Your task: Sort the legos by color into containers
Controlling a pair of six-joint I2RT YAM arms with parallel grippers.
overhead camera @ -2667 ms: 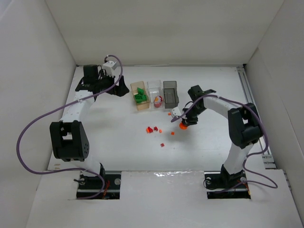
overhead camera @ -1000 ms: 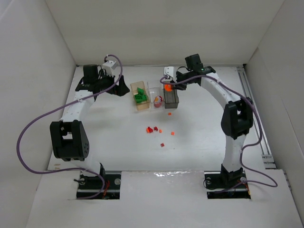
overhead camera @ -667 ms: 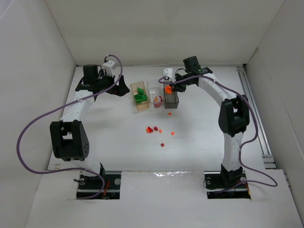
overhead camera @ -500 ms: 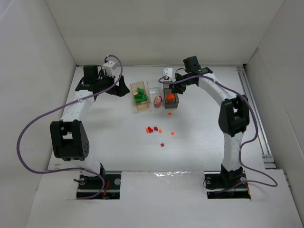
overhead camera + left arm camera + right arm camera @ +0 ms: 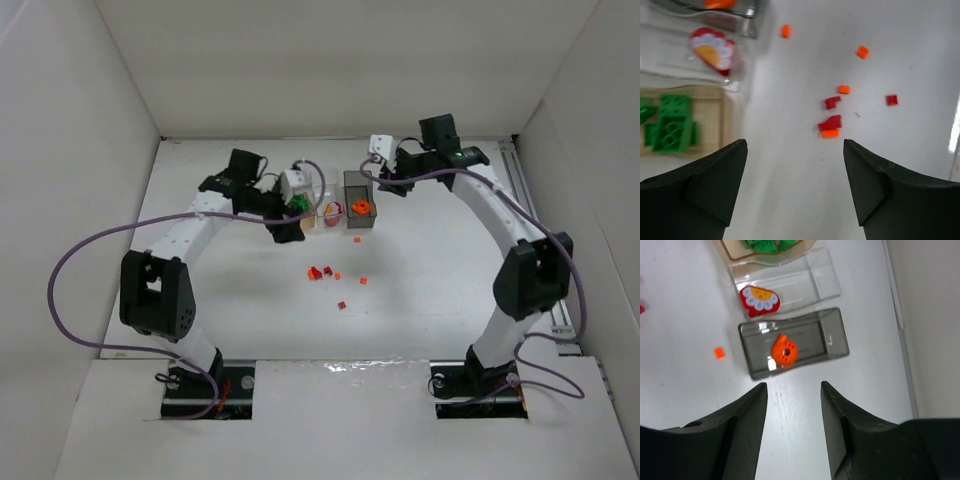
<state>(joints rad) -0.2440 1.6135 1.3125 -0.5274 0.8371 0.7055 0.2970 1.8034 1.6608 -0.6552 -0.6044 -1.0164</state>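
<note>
**Round orange piece in the grey bin; both grippers open and empty**

The right gripper (image 5: 793, 390) hangs with its jaws spread and nothing between them. In its wrist view the grey bin (image 5: 837, 335) lies just past the fingertips. The round piece (image 5: 785, 351), orange with a dotted face, rests on that bin's floor, apart from both fingers. From above, this gripper sits just to the right of the grey bin.

Next to the grey bin stands the clear bin (image 5: 825, 275). At one end of it lies the flower piece (image 5: 759, 300), red and printed with white petals and a yellow centre. That print is the only marking that can be made out on any piece, apart from the round one's dots.

Beyond the clear bin is the tan bin (image 5: 725, 125), which holds the green bricks (image 5: 670, 130). The left arm covers much of this bin in the top view.

The left gripper (image 5: 795, 147) is also open, its two dark fingers wide apart and holding nothing. It hangs over the table (image 5: 250, 290) at the near end of the tan bin.

The loose bricks (image 5: 830, 122) lie scattered on the table ahead of its fingertips, none of them touching the gripper. Seven show in the left wrist view, four orange and three red. Two red ones and two orange ones form a small cluster. One orange brick lies alone close to the grey bin's near corner.
</note>
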